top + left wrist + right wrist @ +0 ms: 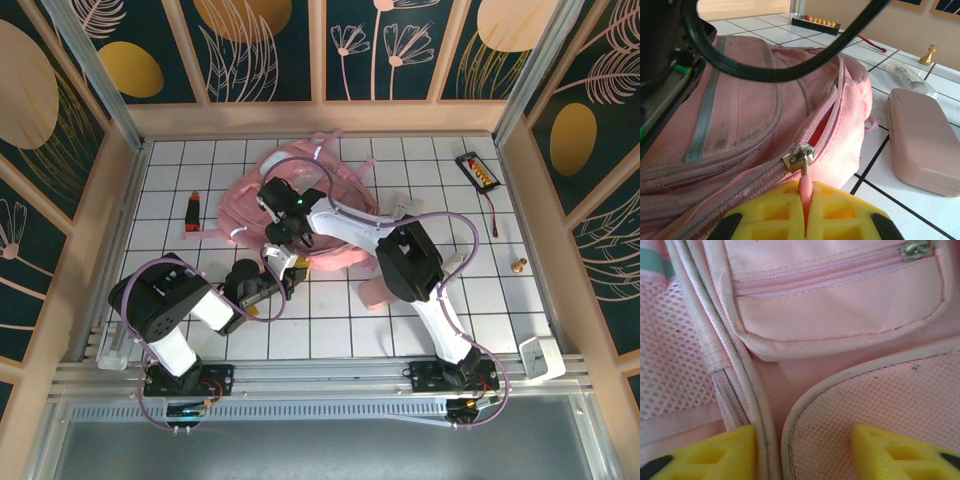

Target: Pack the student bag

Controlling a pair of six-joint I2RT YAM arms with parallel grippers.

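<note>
On tiled table (330, 320), centre and toward far wall: bag (290, 165), lying flat, both arms reaching onto it. At its near edge, left gripper (285, 272); in left wrist view, yellow fingers (765, 215) pressed together on pink zip pull (804, 187), brass slider (801, 156) just above them. Zip parted beyond slider, red lining in the slit. Down on bag middle, just beyond the left one, right gripper (283, 235); in right wrist view, fingers (715, 452) spread, tips against fabric, 2 piped edges between them, no clear pinch. Zipped pocket (840, 295) above the tips, mesh panels on either side. Pink case (925, 145) flat on table just right of bag, not touching. Clear packet (910, 77) beyond case. Gold chess piece (519, 265) well to the right. Black strip with orange row (477, 170) near far right corner, red lead trailing from it. Black-and-orange pen (192, 212) left of bag.
</note>
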